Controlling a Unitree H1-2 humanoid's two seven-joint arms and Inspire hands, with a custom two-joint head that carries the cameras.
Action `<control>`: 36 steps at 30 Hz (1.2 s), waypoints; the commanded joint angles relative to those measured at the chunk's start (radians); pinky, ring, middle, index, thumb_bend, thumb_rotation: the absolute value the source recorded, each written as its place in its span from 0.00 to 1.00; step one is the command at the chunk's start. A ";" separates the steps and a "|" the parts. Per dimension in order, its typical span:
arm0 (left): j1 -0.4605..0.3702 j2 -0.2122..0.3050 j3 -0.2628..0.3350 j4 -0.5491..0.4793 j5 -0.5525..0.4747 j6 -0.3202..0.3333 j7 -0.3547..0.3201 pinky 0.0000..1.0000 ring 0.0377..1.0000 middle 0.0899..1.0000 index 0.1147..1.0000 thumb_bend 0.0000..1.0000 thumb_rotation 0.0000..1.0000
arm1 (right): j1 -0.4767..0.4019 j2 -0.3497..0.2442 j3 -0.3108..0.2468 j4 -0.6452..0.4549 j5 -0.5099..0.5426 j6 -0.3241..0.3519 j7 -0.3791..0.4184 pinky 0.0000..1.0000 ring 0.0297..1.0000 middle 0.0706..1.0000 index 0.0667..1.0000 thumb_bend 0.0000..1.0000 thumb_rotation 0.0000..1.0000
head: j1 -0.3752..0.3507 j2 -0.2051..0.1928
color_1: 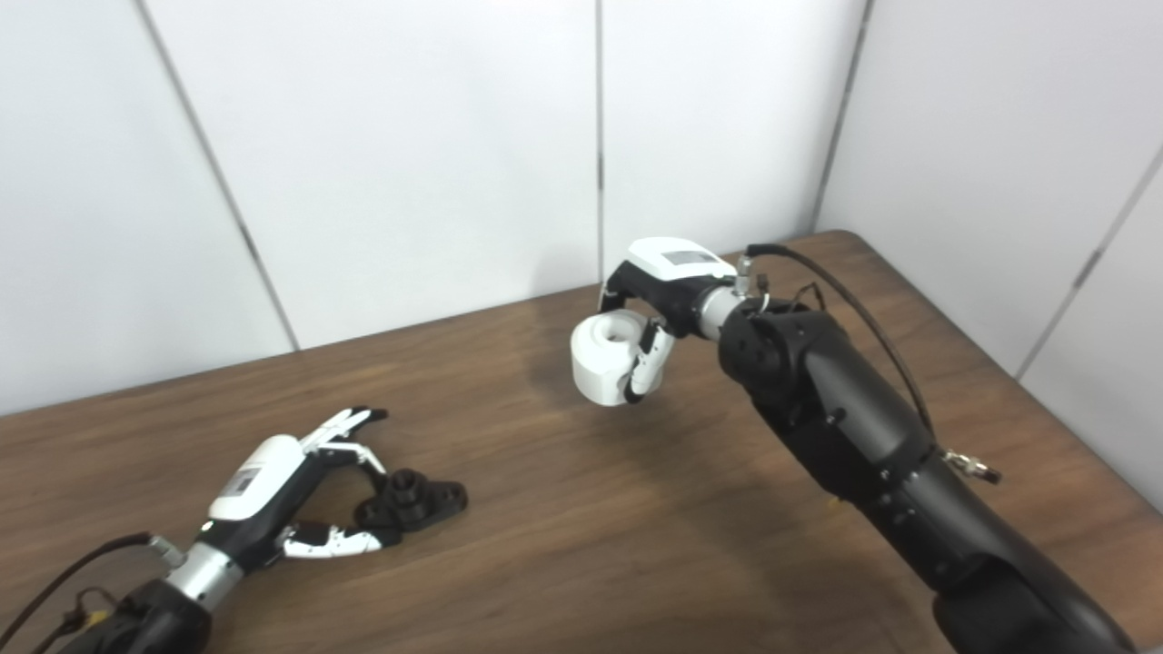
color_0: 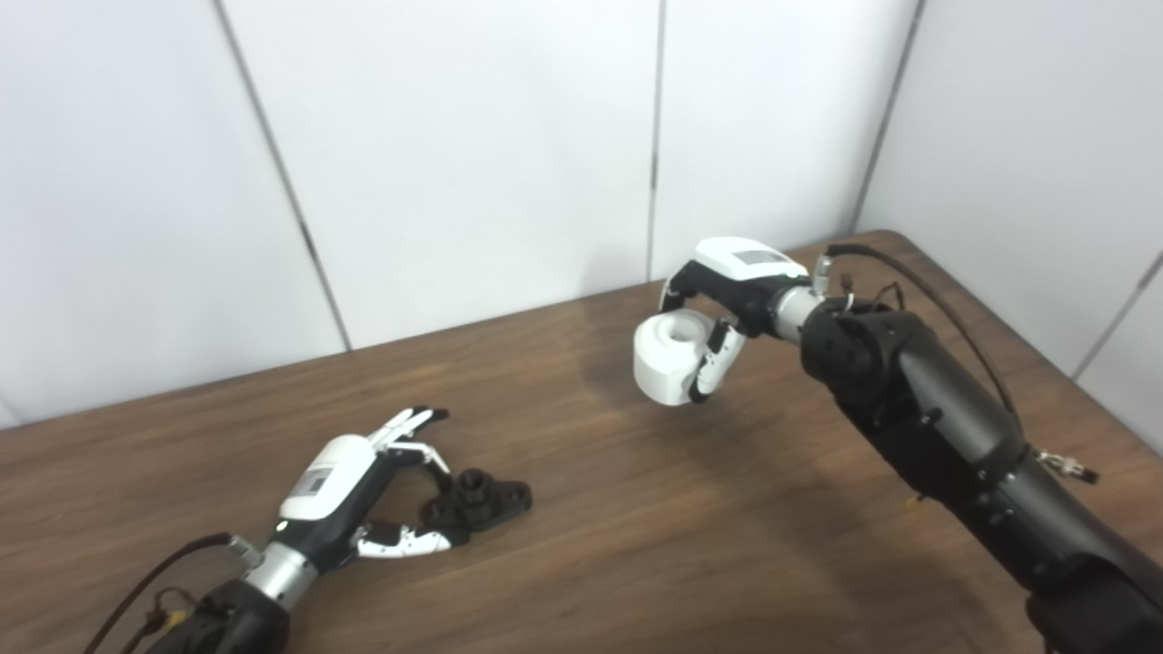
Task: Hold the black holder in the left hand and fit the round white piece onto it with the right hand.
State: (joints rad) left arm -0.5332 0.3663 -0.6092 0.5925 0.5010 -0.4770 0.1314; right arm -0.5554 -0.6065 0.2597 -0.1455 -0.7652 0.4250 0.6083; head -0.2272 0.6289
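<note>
While the right hand (color_0: 718,313) holds the round white piece (color_0: 670,355) aloft, ready for fitting, the left hand (color_0: 363,495) grips the black holder (color_0: 477,502) resting on the surface (color_0: 636,545).

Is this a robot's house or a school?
Neither, probably a robot test room: a bare wooden table boxed in by plain white wall panels, with only a black holder and a round white piece.
</note>
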 commanded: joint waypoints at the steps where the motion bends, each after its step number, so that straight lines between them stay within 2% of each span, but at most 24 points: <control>1: 0.040 -0.008 -0.023 0.012 0.055 0.049 -0.098 0.88 0.97 0.93 0.42 0.52 0.07 | -0.064 -0.006 -0.009 -0.049 0.010 -0.001 0.013 0.80 0.78 0.70 0.45 0.52 0.13 | 0.012 0.002; 4: 0.039 -0.020 -0.016 0.012 0.067 0.053 -0.105 0.89 0.97 0.94 0.42 0.52 0.07 | -0.069 0.005 0.002 -0.068 0.011 -0.021 0.022 0.84 0.76 0.70 0.45 0.52 0.13 | 0.039 0.005; 7: 0.039 -0.032 -0.012 0.006 0.085 0.060 -0.101 0.88 0.96 0.93 0.42 0.52 0.07 | -0.073 0.019 0.016 -0.087 0.006 -0.030 0.025 0.82 0.75 0.69 0.45 0.52 0.13 | 0.073 0.007; 11: 0.042 -0.044 -0.006 -0.007 0.092 0.079 -0.113 0.88 0.97 0.93 0.42 0.52 0.07 | -0.076 0.039 0.023 -0.103 0.015 -0.026 0.029 0.85 0.77 0.69 0.45 0.52 0.13 | 0.108 0.014; 15: 0.044 -0.059 0.002 -0.021 0.089 0.104 -0.123 0.89 0.97 0.93 0.41 0.52 0.07 | -0.081 0.058 0.029 -0.103 0.025 -0.056 0.016 0.72 0.73 0.69 0.44 0.52 0.13 | 0.154 0.020; 19: 0.043 -0.074 0.004 -0.021 0.091 0.115 -0.120 0.89 0.97 0.93 0.41 0.52 0.07 | -0.084 0.074 0.029 -0.098 0.036 -0.084 0.002 0.66 0.71 0.68 0.44 0.52 0.13 | 0.188 0.025; 31: 0.026 -0.098 -0.003 -0.008 0.097 0.129 -0.128 0.92 0.99 0.95 0.41 0.52 0.07 | -0.120 0.127 0.061 -0.111 0.025 -0.054 0.043 0.75 0.78 0.70 0.44 0.52 0.14 | 0.237 0.033; 36: 0.029 -0.103 0.002 -0.009 0.095 0.136 -0.121 0.91 0.98 0.94 0.41 0.52 0.07 | -0.133 0.157 0.069 -0.101 0.038 -0.069 0.043 0.78 0.79 0.70 0.44 0.52 0.13 | 0.244 0.033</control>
State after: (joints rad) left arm -0.5283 0.2866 -0.5684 0.5571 0.5380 -0.3681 0.0863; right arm -0.6298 -0.4486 0.3392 -0.2278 -0.7286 0.3753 0.6665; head 0.0153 0.6611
